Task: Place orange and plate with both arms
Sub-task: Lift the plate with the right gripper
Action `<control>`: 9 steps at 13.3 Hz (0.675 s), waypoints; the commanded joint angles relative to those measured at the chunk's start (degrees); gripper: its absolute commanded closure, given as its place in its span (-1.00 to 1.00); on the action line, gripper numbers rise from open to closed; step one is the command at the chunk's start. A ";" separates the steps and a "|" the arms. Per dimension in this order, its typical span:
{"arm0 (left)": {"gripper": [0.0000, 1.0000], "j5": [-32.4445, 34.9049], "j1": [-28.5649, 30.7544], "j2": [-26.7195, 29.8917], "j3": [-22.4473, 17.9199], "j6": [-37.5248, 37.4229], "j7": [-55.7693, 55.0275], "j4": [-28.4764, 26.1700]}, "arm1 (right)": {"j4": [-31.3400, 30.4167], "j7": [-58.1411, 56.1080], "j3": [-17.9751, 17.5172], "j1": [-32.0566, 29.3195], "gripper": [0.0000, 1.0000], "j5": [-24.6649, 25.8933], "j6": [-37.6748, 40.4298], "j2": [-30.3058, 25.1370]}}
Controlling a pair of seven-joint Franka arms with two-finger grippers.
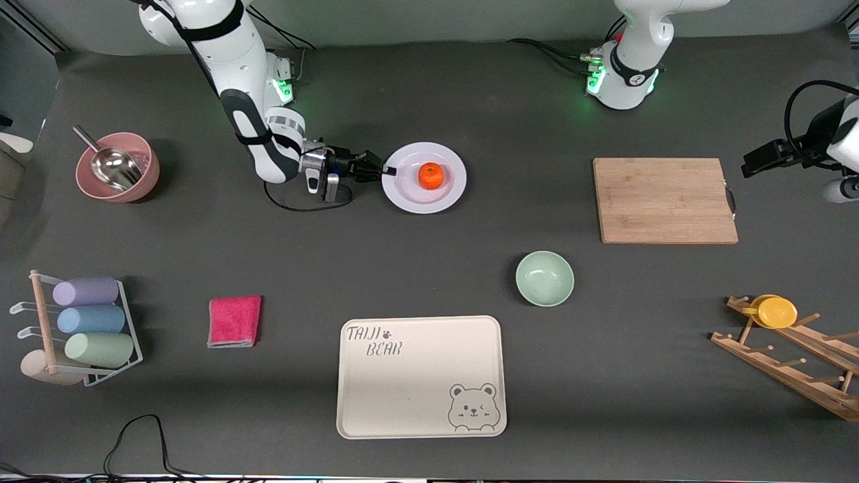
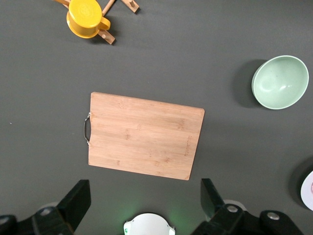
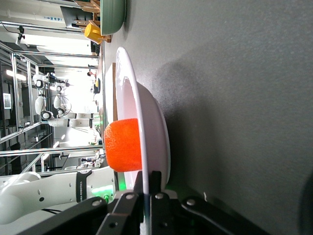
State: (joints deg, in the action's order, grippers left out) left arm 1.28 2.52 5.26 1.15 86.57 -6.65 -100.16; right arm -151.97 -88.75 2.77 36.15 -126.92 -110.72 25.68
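Observation:
The pale lavender-white plate (image 1: 406,192) lies on the table toward the right arm's end, with the orange (image 1: 430,175) resting at its middle. My right gripper (image 1: 389,172) is shut on the plate's rim at the edge toward the right arm's base. In the right wrist view the fingers pinch the thin rim of the plate (image 3: 146,122) just beside the orange (image 3: 122,144), and the right gripper (image 3: 147,180) is low to the table. My left gripper (image 2: 145,198) hangs open and empty high over the table between its base and the cutting board.
A wooden cutting board (image 1: 664,200) lies toward the left arm's end. A mint-green bowl (image 1: 544,278) and a cream bear tray (image 1: 421,377) sit nearer the front camera. A pink bowl with a scoop (image 1: 117,168), a red cloth (image 1: 234,321) and a yellow cup (image 1: 775,311) on a rack stand around.

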 commanded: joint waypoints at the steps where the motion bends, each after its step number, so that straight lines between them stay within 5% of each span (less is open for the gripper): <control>1: -1.00 -0.49 0.47 1.07 1.05 1.58 -0.73 -1.63 | 0.62 -1.25 -0.05 -0.46 1.00 -1.13 -0.47 0.52; 4: -1.00 -0.49 0.65 0.63 1.13 0.79 -0.82 -1.01 | -0.78 -0.37 -0.14 -2.13 1.00 -0.87 0.24 -2.72; 9: -1.00 -0.40 1.00 0.10 1.05 0.26 -0.82 -0.83 | -5.26 9.19 -0.66 -2.66 1.00 0.01 0.15 -16.52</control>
State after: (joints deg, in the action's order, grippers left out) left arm 1.27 2.78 5.17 1.77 87.01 -6.74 -100.73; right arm -153.50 -84.22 2.73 33.58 -126.91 -110.38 17.80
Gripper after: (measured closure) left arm 0.000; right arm 0.943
